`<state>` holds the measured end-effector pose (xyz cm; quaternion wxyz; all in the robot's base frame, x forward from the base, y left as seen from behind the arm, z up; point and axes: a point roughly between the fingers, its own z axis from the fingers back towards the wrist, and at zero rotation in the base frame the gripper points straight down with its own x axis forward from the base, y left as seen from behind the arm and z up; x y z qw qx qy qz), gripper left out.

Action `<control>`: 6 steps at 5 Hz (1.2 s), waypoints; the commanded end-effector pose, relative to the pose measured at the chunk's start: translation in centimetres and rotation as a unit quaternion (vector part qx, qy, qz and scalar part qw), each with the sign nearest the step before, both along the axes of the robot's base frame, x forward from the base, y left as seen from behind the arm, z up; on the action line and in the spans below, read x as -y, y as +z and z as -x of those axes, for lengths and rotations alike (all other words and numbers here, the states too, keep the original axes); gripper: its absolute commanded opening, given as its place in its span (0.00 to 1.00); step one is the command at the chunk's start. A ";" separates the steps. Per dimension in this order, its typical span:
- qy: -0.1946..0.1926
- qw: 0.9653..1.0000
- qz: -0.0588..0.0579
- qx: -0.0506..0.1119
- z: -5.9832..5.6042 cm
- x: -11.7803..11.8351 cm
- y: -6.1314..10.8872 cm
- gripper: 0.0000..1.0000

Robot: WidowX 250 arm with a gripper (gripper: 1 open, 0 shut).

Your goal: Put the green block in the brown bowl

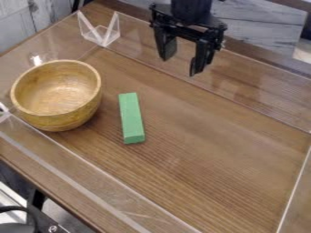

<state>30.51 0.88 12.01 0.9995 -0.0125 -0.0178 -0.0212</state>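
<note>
The green block [131, 117] lies flat on the wooden table, just right of the brown bowl [55, 94], which stands empty at the left. My gripper [181, 58] hangs above the far middle of the table, well behind and to the right of the block. Its dark fingers [198, 64] point down and stand open with nothing between them.
A clear plastic wall [97, 28] borders the table, with a folded clear corner piece at the back left. The wooden tabletop [219, 155] stretches to the right and front. The table's front edge drops off at the lower left.
</note>
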 end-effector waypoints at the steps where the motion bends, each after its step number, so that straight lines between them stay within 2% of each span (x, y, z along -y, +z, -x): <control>1: 0.007 0.999 0.000 0.043 -0.5 -0.4 2.1 1.00; 6: 0.016 0.999 0.006 0.046 -1.2 -0.4 1.4 1.00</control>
